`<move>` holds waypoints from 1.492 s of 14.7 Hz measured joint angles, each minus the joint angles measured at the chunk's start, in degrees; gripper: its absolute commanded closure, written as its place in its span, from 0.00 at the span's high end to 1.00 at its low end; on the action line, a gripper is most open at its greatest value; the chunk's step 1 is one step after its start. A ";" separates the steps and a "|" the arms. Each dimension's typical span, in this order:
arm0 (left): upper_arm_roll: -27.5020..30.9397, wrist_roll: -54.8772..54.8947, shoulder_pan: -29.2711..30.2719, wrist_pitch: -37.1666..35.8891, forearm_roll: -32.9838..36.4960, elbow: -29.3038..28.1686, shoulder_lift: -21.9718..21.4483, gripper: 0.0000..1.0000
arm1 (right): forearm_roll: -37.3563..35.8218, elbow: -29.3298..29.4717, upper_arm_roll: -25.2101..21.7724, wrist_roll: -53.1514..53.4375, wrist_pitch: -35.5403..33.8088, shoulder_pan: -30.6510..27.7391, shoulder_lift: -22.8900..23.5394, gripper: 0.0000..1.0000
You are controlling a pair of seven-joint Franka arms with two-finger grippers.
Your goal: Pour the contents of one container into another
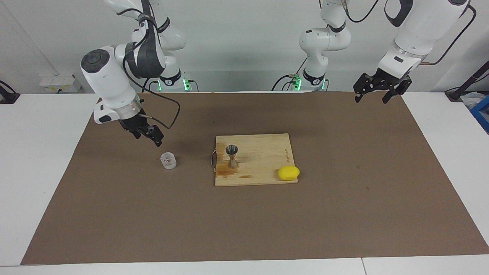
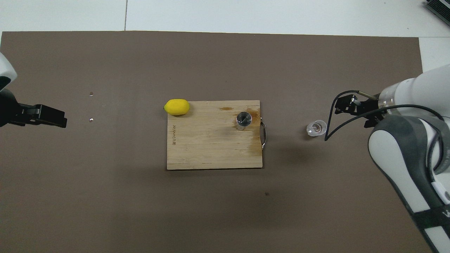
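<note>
The clear squat cup (image 1: 168, 160) (image 2: 316, 128) stands upright on the brown mat, toward the right arm's end of the table. The steel jigger (image 1: 232, 156) (image 2: 243, 119) stands upright on the wooden board, near its handle. My right gripper (image 1: 152, 137) (image 2: 353, 114) hangs open over the mat just beside the cup, raised clear of it and holding nothing. My left gripper (image 1: 371, 100) (image 2: 59, 117) waits open and raised over the mat's edge at the left arm's end.
The wooden cutting board (image 1: 263, 152) (image 2: 211, 147) lies mid-table, with wet stains around the jigger. A yellow lemon (image 1: 288, 173) (image 2: 177, 106) rests at the board's corner farthest from the robots, toward the left arm's end. A black cable loops from the right wrist.
</note>
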 measured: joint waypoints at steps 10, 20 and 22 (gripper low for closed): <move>0.00 0.00 0.00 0.00 0.00 0.00 0.00 1.00 | -1.91 18.19 -0.39 -6.74 -22.48 -2.62 -1.10 1.00; 0.00 0.00 0.00 0.00 0.00 0.00 0.00 1.00 | -4.40 19.96 0.14 -13.12 -27.83 -2.71 -0.65 1.00; 0.00 0.00 0.00 0.00 0.00 0.00 0.00 1.00 | -4.39 19.96 0.15 -13.14 -27.88 -2.71 -0.65 1.00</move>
